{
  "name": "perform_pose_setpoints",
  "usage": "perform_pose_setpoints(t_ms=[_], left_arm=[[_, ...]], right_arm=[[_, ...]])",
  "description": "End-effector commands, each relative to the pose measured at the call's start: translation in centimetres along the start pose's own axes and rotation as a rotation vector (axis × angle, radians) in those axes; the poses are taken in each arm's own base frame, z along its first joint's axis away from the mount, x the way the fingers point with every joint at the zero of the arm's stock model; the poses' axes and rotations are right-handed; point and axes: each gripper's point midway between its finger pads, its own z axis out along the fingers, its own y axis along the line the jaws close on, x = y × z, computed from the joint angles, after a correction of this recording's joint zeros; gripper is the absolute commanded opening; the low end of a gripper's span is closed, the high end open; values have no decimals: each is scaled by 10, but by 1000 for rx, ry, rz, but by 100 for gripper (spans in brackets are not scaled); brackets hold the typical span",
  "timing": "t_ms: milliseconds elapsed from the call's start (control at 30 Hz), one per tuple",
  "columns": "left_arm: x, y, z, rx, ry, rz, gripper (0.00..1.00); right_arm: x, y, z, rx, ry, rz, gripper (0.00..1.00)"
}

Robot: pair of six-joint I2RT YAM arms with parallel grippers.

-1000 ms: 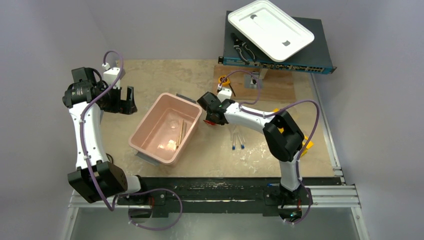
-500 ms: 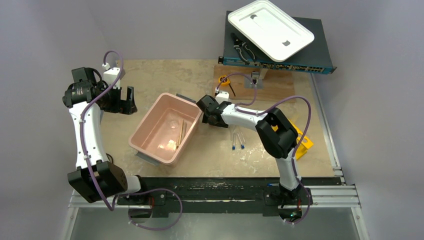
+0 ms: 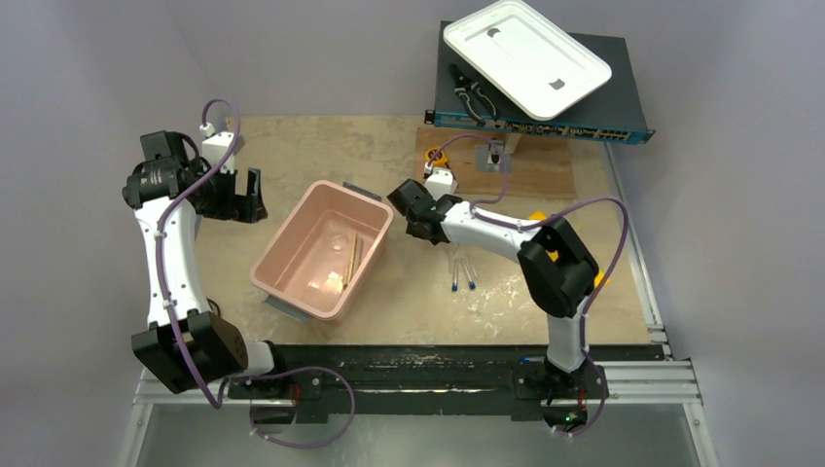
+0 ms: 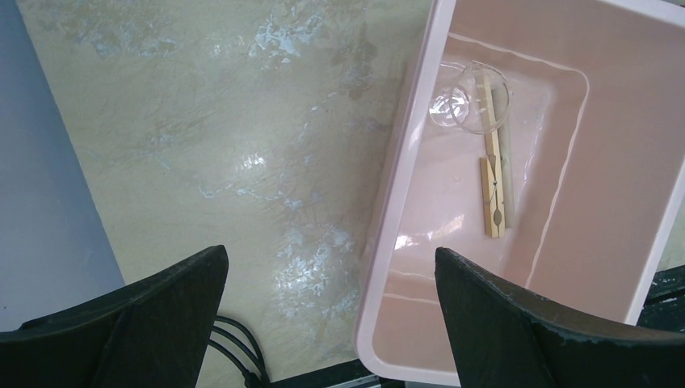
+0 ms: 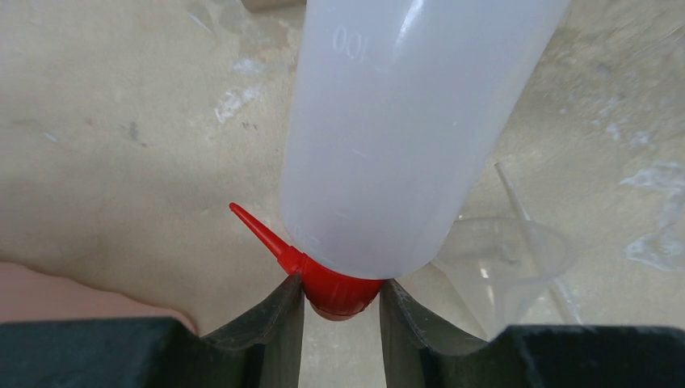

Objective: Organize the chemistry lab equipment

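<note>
While the right gripper point(image 5: 341, 297) is clamped on its red cap, the squeeze bottle point(image 5: 404, 121) points away from the wrist camera over the table point(image 5: 105, 121). Its white body fills the middle of that view and its red nozzle point(image 5: 260, 233) angles off to the left. Whether the body rests on the tabletop cannot be told. A clear funnel point(image 5: 509, 259) lies just beside it, and a corner of the pink bin point(image 5: 56, 299) shows at the lower left. In the top view the bottle is hidden under the wrist, close to the bin's right rim. The thin clear tubes point(image 3: 462, 273) lie nearby on the table. The yellow rack point(image 3: 595, 281) is mostly covered by the right arm. Wooden sticks point(image 4: 493, 190) lie inside the bin beside a small clear dish point(image 4: 476, 101). The left gripper point(image 4: 331, 323) hangs over the table to the left of the bin with its fingers spread wide, holding nothing.
</note>
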Motion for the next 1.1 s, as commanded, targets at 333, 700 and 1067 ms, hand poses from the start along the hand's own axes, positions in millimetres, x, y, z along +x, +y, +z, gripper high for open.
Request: perform_pose_setpoints(t_ms=[333,700,1067], left_arm=[[-13,-1,-7,21,-29,0,100],[-16,-5,-15,17,-44,4,100],[-14,-5,-18,7,-40,16,100]], right_arm=[[-59,54,-203,-301,-220,-109,17],[17,153,-259,-701,70,-304,24],[65,193,-246,-791,224,-375,35]])
